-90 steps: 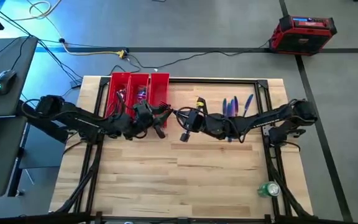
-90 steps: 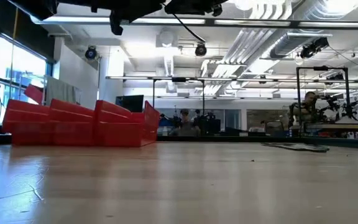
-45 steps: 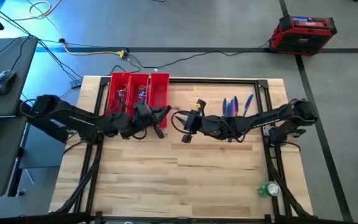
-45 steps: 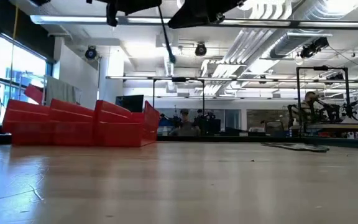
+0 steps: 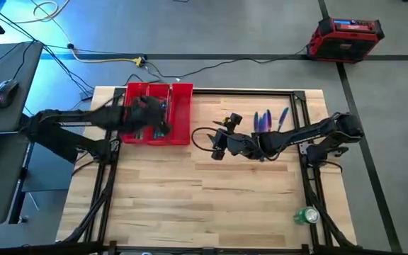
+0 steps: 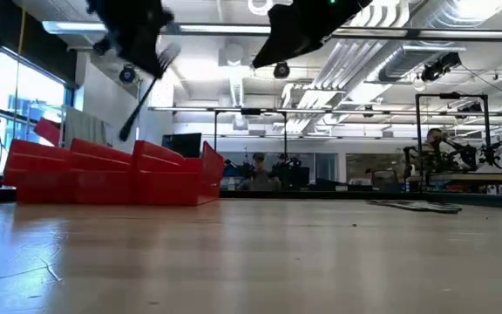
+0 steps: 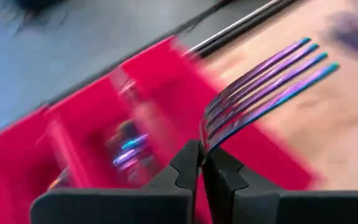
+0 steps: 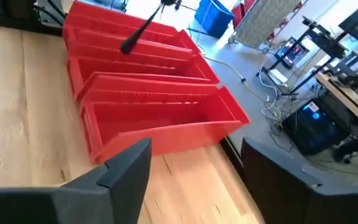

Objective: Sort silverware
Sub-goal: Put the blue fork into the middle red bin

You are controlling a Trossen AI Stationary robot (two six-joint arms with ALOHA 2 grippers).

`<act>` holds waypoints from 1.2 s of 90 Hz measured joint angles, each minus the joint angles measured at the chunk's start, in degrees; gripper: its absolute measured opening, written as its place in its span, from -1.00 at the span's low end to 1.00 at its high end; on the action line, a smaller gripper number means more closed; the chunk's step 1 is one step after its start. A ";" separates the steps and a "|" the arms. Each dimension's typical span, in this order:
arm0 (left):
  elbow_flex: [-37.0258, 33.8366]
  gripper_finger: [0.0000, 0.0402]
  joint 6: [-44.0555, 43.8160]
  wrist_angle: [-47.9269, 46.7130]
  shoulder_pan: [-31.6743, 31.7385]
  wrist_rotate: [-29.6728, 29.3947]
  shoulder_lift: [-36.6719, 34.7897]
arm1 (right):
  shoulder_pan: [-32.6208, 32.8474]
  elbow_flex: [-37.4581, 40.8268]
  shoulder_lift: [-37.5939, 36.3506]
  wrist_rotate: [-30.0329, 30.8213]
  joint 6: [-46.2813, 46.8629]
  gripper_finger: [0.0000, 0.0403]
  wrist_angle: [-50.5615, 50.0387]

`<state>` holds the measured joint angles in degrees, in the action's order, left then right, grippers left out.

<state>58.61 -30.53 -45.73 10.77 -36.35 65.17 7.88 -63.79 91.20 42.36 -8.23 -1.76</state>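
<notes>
the left gripper [image 7: 201, 163], clamped on a rainbow fork [image 7: 263, 87], hangs above the red tray [image 5: 181, 113]. delivery step; next it likely needs lowering into the right compartment and releasing. the right gripper [image 5: 217, 144] waits mid-table, fingers apart, near remaining silverware [image 5: 268, 119].

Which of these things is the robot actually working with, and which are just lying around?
Part of the job: fork in the left claw; loose silverware on the table; red tray; open right claw.
Just lying about: green object at the table's edge; red case on the floor; cables; computer mouse.
</notes>
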 joint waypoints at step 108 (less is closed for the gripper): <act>-9.81 -0.80 6.46 17.83 39.63 33.09 16.62 | 0.04 0.00 0.09 -0.80 -0.73 0.17 -1.62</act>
<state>48.80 -24.07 -27.89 50.40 -3.27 81.79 7.92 -63.79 91.29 41.56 -8.95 -3.38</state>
